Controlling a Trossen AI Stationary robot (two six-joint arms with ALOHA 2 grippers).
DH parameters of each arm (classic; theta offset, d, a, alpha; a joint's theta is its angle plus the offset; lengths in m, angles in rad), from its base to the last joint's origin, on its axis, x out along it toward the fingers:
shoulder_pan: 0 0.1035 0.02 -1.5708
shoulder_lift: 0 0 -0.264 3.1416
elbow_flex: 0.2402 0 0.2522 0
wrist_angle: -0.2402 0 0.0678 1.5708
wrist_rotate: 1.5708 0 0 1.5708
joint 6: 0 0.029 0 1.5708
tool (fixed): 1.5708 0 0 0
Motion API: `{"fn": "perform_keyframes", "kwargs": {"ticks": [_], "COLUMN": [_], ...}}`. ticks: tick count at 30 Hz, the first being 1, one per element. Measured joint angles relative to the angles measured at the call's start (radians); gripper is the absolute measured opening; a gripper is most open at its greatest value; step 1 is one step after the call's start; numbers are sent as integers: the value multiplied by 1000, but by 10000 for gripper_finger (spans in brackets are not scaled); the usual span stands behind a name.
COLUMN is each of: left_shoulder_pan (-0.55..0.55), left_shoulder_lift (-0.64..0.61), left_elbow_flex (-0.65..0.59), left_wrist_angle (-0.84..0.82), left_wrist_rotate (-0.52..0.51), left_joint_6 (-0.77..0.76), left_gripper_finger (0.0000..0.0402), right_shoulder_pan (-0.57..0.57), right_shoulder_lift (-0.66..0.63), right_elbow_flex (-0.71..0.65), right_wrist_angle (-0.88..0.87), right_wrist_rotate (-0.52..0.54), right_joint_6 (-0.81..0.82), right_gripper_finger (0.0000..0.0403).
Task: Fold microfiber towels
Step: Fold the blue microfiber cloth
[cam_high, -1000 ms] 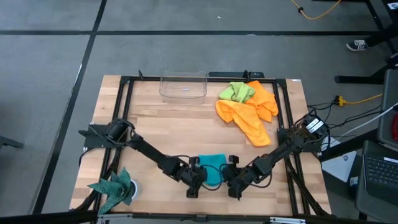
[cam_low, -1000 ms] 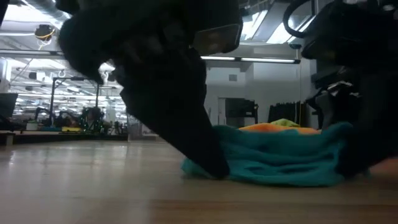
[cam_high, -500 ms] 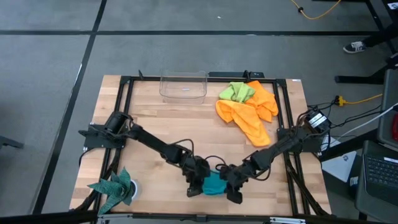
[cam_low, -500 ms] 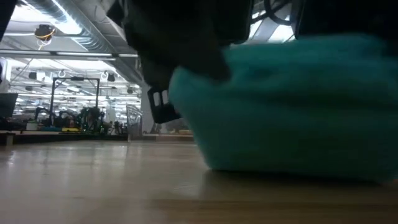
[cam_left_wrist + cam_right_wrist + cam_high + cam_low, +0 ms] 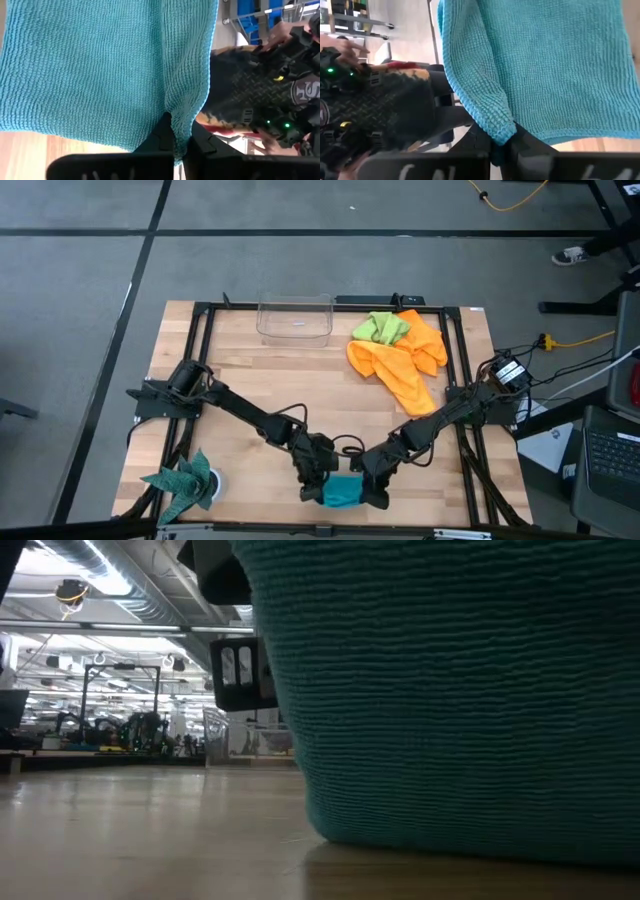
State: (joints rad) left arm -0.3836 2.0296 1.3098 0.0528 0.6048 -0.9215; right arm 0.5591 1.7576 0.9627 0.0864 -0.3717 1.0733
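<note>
The turquoise-blue towel (image 5: 341, 491) hangs spread out near the table's front edge, between my two grippers. In the low view it fills the right side (image 5: 450, 690), and its lower part rests on the wood. My left gripper (image 5: 322, 483) is shut on its left side. My right gripper (image 5: 368, 488) is shut on its right side. The two orange towels (image 5: 400, 365) and the lime-green towel (image 5: 380, 327) lie in a heap at the back right. My left gripper pinches a bunched fold at the towel's edge (image 5: 182, 122) between its two fingertips (image 5: 165, 135). The cloth spreads away from the fingers. Its lower part is on the table. My right gripper pinches a rolled corner of the towel (image 5: 499, 129) between its two fingertips (image 5: 522, 142). The cloth spreads away from the fingers and meets the table below.
A clear plastic bin (image 5: 295, 318) stands at the far edge in the middle. A dark teal spiky-edged cloth (image 5: 185, 480) lies at the front left corner. Bare wood (image 5: 280, 380) stretches across the middle of the table. A black frame (image 5: 200, 340) rims the table.
Both grippers have gone toward the table's near edge, holding the turquoise towel. The towel has come along with them, from the middle front to close by the front edge, and now hangs spread out between them. Its lower part stays on the table.
</note>
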Motion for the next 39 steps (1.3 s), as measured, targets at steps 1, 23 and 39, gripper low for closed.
{"fn": "perform_keyframes", "kwargs": {"ticks": [1,23,39], "left_shoulder_pan": [-1,38,49], "left_shoulder_lift": [0,-2,-2], "left_elbow_flex": [0,0,1], "left_wrist_angle": [-1,-144,-87], "left_wrist_rotate": [-5,-95,-31], "left_joint_6": [-6,-142,-141], "left_gripper_finger": [0,6,89], "right_shoulder_pan": [0,2,8], "right_shoulder_lift": [0,0,0], "right_elbow_flex": [0,1,1], "right_wrist_angle": [-2,-76,-78], "right_wrist_rotate": [9,169,169], "right_joint_6": [0,155,154], "right_gripper_finger": [11,24,153]}}
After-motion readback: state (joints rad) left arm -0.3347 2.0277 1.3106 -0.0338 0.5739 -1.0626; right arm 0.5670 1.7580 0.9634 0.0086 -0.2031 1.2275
